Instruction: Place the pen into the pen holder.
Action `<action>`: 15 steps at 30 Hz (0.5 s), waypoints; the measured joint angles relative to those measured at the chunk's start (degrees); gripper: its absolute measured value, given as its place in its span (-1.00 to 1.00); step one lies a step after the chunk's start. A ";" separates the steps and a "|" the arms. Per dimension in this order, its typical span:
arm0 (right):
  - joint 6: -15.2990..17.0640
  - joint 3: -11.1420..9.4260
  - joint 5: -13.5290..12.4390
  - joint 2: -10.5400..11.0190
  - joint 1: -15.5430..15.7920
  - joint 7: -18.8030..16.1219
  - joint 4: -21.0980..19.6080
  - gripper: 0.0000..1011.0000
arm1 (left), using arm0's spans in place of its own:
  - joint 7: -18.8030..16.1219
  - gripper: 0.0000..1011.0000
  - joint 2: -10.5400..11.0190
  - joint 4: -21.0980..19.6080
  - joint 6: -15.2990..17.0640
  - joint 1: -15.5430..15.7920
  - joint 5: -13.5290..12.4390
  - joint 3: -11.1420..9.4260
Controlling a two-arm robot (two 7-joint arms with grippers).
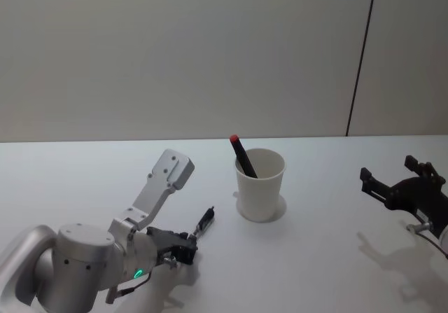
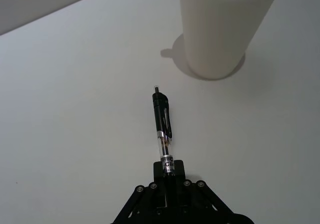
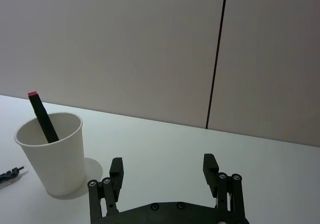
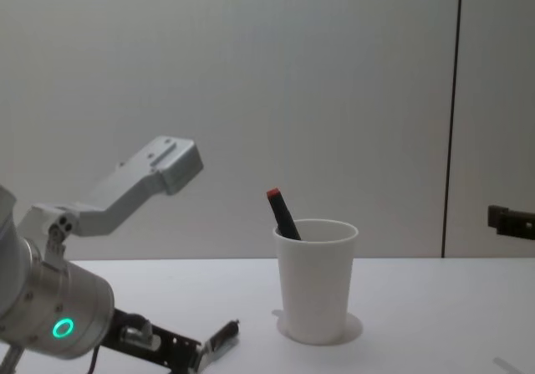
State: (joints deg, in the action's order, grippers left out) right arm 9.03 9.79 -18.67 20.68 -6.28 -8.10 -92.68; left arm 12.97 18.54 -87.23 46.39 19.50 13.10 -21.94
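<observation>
My left claw [image 2: 169, 171] is pinching one end of the pen [image 2: 163, 126] low over the table [image 2: 75, 108]. That end is hiding between the fingers and the free end is pointing at the cup [image 2: 220, 33], near but apart; whether the pen is touching the table I cannot tell. A red-capped marker [image 1: 242, 156] is leaning in the cup, its lower part hiding inside. My right claw [image 3: 163, 166] is hanging well apart on the cup's other side, jaws wide and holding nothing.
</observation>
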 joint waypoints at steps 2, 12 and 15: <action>0.00 0.00 0.00 0.00 0.00 0.00 0.00 0.98 | -0.32 -0.75 0.06 -0.26 -0.54 -0.11 -0.04 0.09; 0.00 0.00 0.00 0.00 0.00 0.00 0.00 0.98 | -2.63 -0.75 0.69 -2.23 -4.67 -0.92 -0.49 0.92; 0.00 0.00 0.00 0.00 0.00 0.00 0.00 0.98 | -3.21 -0.75 0.94 -2.80 -5.91 -1.16 -0.75 1.16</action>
State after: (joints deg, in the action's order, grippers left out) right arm 9.03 9.79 -18.67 20.68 -6.28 -8.10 -92.68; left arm 9.76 19.48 -90.03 40.48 18.33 12.35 -20.78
